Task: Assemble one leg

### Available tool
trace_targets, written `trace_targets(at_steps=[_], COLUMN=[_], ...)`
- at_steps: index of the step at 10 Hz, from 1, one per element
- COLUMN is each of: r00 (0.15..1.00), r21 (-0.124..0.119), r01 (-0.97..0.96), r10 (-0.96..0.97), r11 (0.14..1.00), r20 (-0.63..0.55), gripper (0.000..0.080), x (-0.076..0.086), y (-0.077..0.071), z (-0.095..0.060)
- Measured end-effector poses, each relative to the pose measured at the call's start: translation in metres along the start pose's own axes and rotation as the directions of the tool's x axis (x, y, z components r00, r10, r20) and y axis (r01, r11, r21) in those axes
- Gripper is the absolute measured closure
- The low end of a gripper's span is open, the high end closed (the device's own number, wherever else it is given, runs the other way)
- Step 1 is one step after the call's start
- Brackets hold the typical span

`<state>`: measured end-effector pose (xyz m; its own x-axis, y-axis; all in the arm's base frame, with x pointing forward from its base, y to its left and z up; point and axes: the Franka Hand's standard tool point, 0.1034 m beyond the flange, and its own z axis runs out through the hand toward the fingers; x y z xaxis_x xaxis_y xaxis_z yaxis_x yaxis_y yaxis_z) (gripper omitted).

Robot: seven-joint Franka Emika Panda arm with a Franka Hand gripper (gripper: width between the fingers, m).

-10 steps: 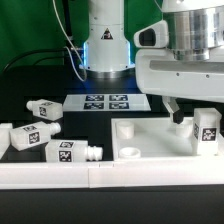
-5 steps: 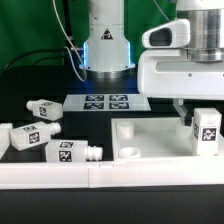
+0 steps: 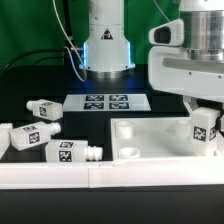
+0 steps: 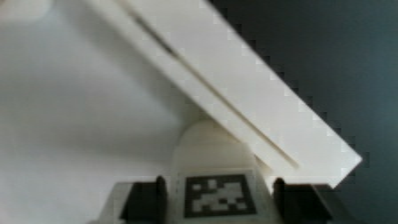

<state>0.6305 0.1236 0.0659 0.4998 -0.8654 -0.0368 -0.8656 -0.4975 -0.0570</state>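
The claw [image 3: 205, 122] is pinching the leg [image 3: 204, 128] and is turning it in place near the right edge of the frame, over the right side of the white top [image 3: 150, 141], where it already stands in a corner hole, being screwed in.

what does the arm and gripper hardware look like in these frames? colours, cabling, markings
The arm is glossy white with rounded housings and darker grey trim near its upper joint. Its base column is white with a glowing blue light; black cables trail behind it. The gripper has dark, nearly black fingers. No lettering is legible.
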Motion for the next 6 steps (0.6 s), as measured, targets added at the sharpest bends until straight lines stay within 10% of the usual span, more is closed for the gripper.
trace_targets(at_steps=[6], r00=[0.666], r21=[0.018], r01=[-0.746], r10=[0.744], r11=[0.666], r20=[0.052], gripper=[0.0514], x=[0.007], y=[-0.014], z=[0.000])
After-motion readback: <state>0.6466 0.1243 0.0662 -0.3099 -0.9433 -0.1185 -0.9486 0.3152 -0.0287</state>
